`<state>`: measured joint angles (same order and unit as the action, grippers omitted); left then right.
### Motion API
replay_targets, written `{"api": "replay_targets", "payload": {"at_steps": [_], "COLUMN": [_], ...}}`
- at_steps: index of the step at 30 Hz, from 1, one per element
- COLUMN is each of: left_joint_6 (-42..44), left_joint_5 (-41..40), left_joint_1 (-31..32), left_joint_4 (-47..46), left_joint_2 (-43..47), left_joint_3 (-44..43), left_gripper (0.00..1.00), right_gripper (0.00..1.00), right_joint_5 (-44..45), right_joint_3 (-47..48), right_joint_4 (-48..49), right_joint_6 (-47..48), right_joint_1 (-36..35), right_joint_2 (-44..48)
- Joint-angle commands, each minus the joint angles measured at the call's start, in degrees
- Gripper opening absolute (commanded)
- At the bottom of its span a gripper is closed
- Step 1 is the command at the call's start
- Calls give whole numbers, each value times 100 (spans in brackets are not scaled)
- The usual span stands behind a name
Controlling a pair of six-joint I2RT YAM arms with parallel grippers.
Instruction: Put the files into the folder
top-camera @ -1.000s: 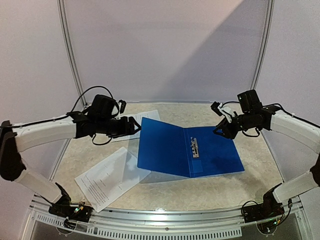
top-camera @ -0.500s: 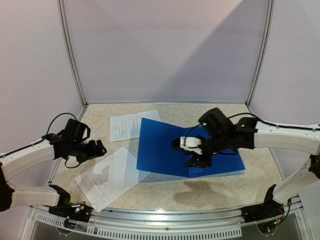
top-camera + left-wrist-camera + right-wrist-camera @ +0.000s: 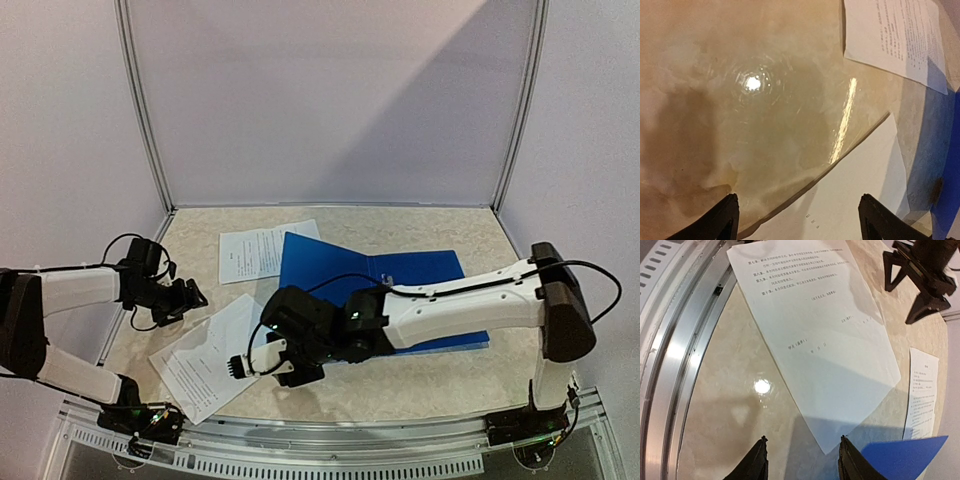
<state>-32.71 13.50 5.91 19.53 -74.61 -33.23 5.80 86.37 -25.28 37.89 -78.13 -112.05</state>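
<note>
L hand (image 3: 798,224) wide open, empty. R hand (image 3: 802,460) part-open, empty, above near sheet (image 3: 820,340), at folder's (image 3: 320,265) 8 o'clock.

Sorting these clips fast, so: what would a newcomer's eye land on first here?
The flat bright blue plastic folder lying open in the middle, with the right arm stretched across it so its open right gripper hangs over a corner of the near white printed paper sheet at front left. A second printed white sheet lies by the folder's far left corner; the open left gripper hovers between the two sheets.
</note>
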Motion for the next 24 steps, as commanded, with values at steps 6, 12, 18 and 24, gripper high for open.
{"api": "replay_targets", "payload": {"at_steps": [6, 12, 18, 24], "left_joint_6": [267, 272, 277, 283], "left_joint_5": [473, 546, 641, 784], "left_joint_1": [-134, -152, -143, -88], "left_joint_4": [-308, -406, -421, -460], "left_joint_2": [-144, -169, -372, -516], "left_joint_3": [82, 128, 142, 159], "left_gripper": [84, 84, 84, 82], "right_gripper": [47, 48, 48, 48], "right_joint_5": [441, 501, 909, 1384], "right_joint_3": [936, 1205, 1216, 1072], "right_joint_4": [-15, 7, 347, 740], "right_joint_6": [325, 398, 573, 937], "right_joint_1": [-262, -284, -405, -582], "right_joint_2": [-1472, -1969, -2245, -2467]}}
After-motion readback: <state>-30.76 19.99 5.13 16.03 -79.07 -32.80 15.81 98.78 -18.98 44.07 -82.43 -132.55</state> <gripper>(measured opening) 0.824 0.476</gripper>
